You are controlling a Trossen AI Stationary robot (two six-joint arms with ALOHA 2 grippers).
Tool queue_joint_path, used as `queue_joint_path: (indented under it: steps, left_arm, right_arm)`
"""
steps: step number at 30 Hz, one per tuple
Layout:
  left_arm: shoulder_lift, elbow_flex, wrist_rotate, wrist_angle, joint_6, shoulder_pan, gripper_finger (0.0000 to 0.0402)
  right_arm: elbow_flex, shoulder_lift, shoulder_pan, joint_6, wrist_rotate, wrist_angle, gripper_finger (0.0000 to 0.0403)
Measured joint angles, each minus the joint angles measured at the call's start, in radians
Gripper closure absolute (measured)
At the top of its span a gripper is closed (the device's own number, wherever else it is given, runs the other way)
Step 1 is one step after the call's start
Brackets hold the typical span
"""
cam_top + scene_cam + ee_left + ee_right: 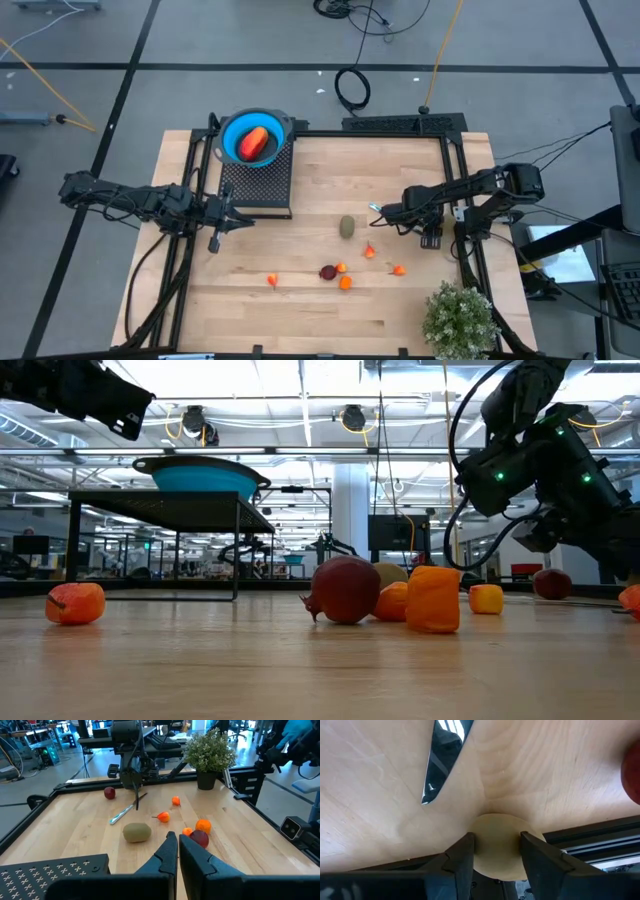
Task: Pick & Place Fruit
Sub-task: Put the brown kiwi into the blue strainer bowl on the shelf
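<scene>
Left gripper [225, 218] hovers shut and empty, just off the black stand's [255, 185] near edge. On the stand is the blue bowl [228, 128], with the long red-orange fruit [256, 143] inside, lying slantwise.

Mid-table, loose: a tiny orange piece [272, 280], then the dark red fruit [327, 271] beside two more orange ones. Farther back is the brownish-green oval [346, 227], long axis running near-to-far.

Judged light, hard and smooth (likely to roll), so pinch the oval across its short waist.

Right gripper [385, 213] is low over the silvery utensil [375, 210], beside the oval; open or gripping, cannot tell. Potted plant [460, 318] sits at the near right corner.
</scene>
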Motion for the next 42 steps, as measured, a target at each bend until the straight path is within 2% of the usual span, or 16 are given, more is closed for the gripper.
queue_joint_path:
  steps: [11, 18, 22, 25, 28, 34, 42]
  left_arm:
    - [0.0, 0.0, 0.0, 0.001, 0.0, 0.0, 0.0382]
    - [0.0, 0.0, 0.0, 0.0, 0.0, 0.0, 0.0382]
    - [0.0, 0.0, 0.0, 0.0, 0.0, 0.0, 0.0382]
    - [0.0, 0.0, 0.0, 0.0, 0.0, 0.0, 0.0382]
    - [0.0, 0.0, 0.0, 0.0, 0.0, 0.0, 0.0382]
    - [0.0, 0.0, 0.0, 0.0, 0.0, 0.0, 0.0382]
    - [0.0, 0.0, 0.016, 0.0, 0.0, 0.0, 0.0382]
  right_arm:
    - [0.058, 0.0, 0.0, -0.004, -0.003, -0.005, 0.0269]
    - [0.115, 0.0, 0.0, -0.028, -0.003, -0.005, 0.0304]
    - [0.126, 0.0, 0.0, -0.056, -0.002, -0.127, 0.0317]
    - [0.127, -0.004, 0.0, -0.035, 0.001, -0.215, 0.0315]
    - [0.127, -0.013, -0.001, -0.025, -0.053, -0.286, 0.0301]
    - [0.128, -0.023, 0.0, 0.003, -0.05, -0.237, 0.0282]
    - [0.128, -0.025, 0.0, 0.004, -0.048, -0.224, 0.0283]
